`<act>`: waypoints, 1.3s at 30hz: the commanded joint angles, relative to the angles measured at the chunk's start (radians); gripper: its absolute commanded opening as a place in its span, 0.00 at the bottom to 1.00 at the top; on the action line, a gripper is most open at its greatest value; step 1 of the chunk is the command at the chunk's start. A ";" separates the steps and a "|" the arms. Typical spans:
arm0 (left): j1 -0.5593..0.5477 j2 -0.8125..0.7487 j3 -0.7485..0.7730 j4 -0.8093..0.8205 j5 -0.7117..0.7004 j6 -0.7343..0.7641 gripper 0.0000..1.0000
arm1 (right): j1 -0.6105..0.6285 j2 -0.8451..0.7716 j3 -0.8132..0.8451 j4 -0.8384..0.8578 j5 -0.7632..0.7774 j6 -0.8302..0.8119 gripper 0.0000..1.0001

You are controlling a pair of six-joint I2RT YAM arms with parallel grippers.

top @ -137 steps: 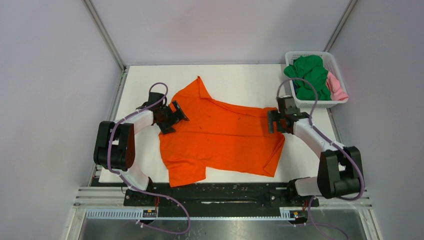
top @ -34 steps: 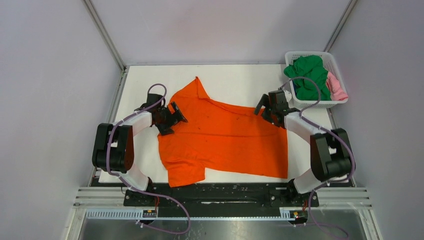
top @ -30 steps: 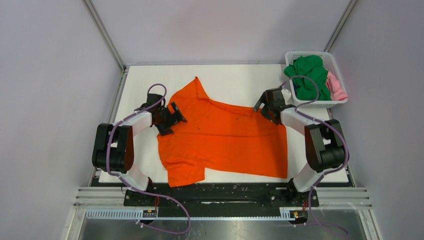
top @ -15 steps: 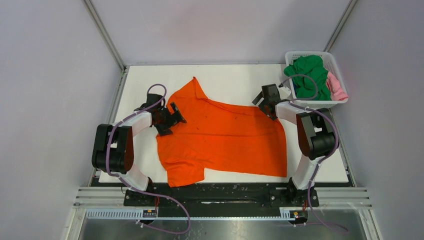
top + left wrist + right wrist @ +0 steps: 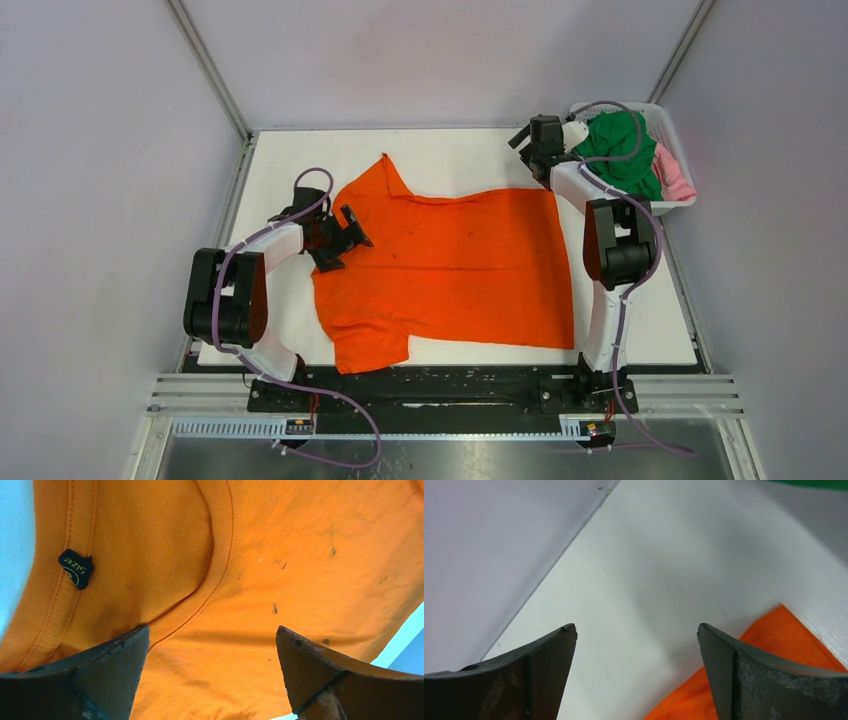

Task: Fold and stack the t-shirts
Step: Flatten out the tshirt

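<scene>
Orange t-shirt lies spread flat across the middle of the white table, collar toward 9 o'clock, hem toward 3 o'clock, one sleeve pointing to 11 and the other to 7. Left gripper sits at the shirt's 9 o'clock edge, right at the neckline. On the left wrist camera its fingers are spread wide, released, with the ribbed collar and a black size label below them. Whether the tips touch the cloth, I cannot tell. Right gripper is up at 1 o'clock, beside the white basket. It is released too, jaws apart over bare table, with only a corner of orange cloth showing in its wrist view. In the basket sit a green t-shirt and a pink t-shirt.
</scene>
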 commanded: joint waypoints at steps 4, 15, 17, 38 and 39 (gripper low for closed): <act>0.005 -0.007 -0.005 -0.078 -0.084 0.035 0.99 | -0.014 0.018 0.072 -0.015 -0.076 -0.129 0.99; 0.005 -0.058 0.009 -0.082 -0.068 0.015 0.99 | 0.124 -0.208 -0.200 -0.081 -0.301 -0.269 0.99; 0.005 -0.065 0.008 -0.082 -0.069 0.014 0.99 | 0.189 -0.205 -0.221 -0.048 -0.330 -0.224 0.99; 0.005 -0.064 -0.020 -0.059 -0.051 0.034 0.99 | 0.302 0.278 0.408 -0.240 -0.317 0.035 1.00; 0.005 -0.069 -0.022 -0.060 -0.053 0.035 0.99 | 0.301 0.308 0.457 -0.266 -0.298 0.038 0.99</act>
